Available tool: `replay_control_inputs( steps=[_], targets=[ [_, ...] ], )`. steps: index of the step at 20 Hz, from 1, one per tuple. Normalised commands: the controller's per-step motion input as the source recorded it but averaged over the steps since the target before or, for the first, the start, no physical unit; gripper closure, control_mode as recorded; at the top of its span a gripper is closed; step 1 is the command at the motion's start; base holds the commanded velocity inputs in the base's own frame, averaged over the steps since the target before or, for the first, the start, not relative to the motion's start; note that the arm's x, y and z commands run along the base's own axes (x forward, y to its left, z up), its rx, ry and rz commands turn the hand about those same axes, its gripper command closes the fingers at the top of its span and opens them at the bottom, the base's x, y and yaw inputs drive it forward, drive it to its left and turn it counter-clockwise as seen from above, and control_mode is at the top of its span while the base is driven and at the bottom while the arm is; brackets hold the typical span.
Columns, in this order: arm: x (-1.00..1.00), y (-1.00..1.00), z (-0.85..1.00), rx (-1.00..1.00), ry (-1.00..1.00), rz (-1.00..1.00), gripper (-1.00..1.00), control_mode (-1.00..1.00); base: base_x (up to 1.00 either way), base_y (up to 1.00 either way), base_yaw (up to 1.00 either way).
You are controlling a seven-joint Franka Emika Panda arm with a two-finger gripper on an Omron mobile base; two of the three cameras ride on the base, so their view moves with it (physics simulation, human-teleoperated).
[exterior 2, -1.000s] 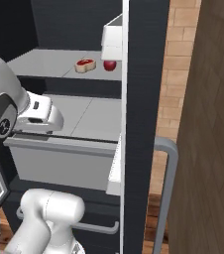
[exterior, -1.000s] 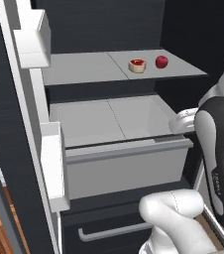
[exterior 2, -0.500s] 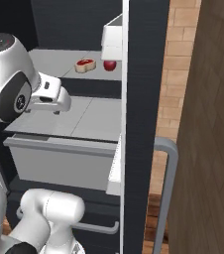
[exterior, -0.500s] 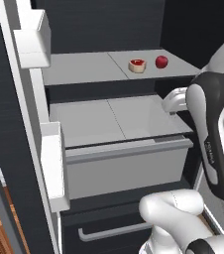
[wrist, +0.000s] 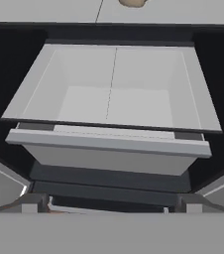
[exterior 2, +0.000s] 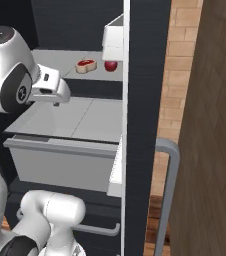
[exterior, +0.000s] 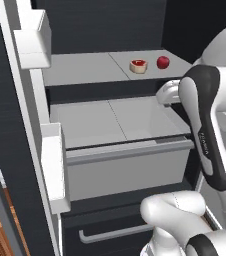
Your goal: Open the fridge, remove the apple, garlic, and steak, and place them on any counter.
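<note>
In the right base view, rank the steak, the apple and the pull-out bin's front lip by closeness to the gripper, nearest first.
From the gripper:
1. steak, on the shelf above, just beyond the hand.
2. bin's front lip, low, at the front.
3. apple, same shelf as the steak, further toward the door side.

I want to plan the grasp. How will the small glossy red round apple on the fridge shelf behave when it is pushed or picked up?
The small glossy red round apple probably rolls if nudged, since the grey shelf is flat. Its shiny skin may be slippery. It looks rigid.

A glossy red round apple sits at three o'clock of a flat red steak with cream rim on a grey shelf; a pale grey plastic drawer sits in the black fridge.
</note>
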Motion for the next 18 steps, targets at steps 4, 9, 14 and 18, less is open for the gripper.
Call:
replay_control_inputs(
  steps=[4, 9, 14, 18],
  targets=[
    [0.25, 0.09, 0.00, 0.00, -0.04, -0.03, -1.00, -1.00, 0.00, 0.00, 0.00],
    [0.17, 0.00, 0.06, 0.00, -0.05, -0.01, -1.00, -1.00, 0.00, 0.00, 0.00],
    [0.11, 0.00, 0.21, 0.00, 0.00, 0.00, -1.00, -1.00, 0.00, 0.00, 0.00],
    [0.10, 0.00, 0.17, 0.00, -0.05, 0.00, -1.00, -1.00, 0.00, 0.00, 0.00]
  ],
)
